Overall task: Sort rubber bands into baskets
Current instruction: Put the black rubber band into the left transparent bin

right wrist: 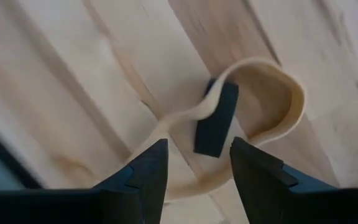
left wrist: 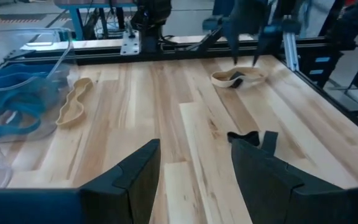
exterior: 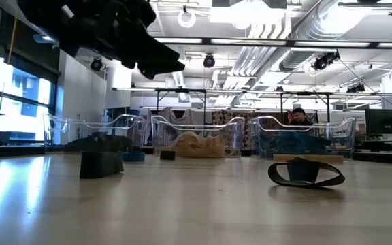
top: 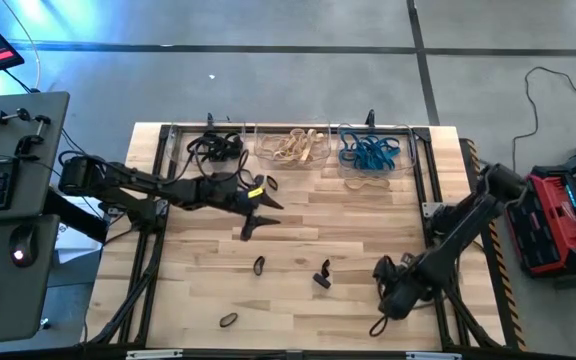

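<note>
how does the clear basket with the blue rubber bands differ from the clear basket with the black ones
The clear plastic basket of blue rubber bands sits at the right end of the back row; the clear plastic basket of black rubber bands at the left end. A tan band lies just in front of the first only. Both look alike in shape and size.

The bench is showing pale blond wood planks. Three clear baskets are holding black, tan and blue rubber bands in turn. A tan band is lying looped around a black band.
</note>
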Available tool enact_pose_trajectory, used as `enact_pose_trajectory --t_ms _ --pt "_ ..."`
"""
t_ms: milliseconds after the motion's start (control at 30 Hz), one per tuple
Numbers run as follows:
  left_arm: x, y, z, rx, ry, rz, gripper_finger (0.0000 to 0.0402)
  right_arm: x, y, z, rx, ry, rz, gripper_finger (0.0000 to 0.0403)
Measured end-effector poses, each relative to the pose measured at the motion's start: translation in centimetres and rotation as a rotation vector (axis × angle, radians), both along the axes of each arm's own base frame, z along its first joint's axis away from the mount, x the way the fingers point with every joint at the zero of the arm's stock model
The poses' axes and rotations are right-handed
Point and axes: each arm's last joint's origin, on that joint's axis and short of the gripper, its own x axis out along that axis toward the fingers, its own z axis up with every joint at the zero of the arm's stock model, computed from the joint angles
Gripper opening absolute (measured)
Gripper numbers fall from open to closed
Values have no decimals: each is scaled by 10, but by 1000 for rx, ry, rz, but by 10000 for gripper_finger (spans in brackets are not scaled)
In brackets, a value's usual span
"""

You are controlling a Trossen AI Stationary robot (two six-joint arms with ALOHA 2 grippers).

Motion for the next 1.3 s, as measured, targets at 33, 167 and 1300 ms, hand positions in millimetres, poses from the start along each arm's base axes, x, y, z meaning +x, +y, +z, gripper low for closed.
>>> enact_pose_trajectory --t_ms 33,167,1300 --pt "0 -1 0 0 -3 -4 188 0 3 -6 -15 19 7 163" --pt "0 -6 0 -4 -2 -21 188 1 10 -24 -48 81 18 163" --pt "0 -24 1 83 -28 -115 188 42 4 59 -370 30 143 2"
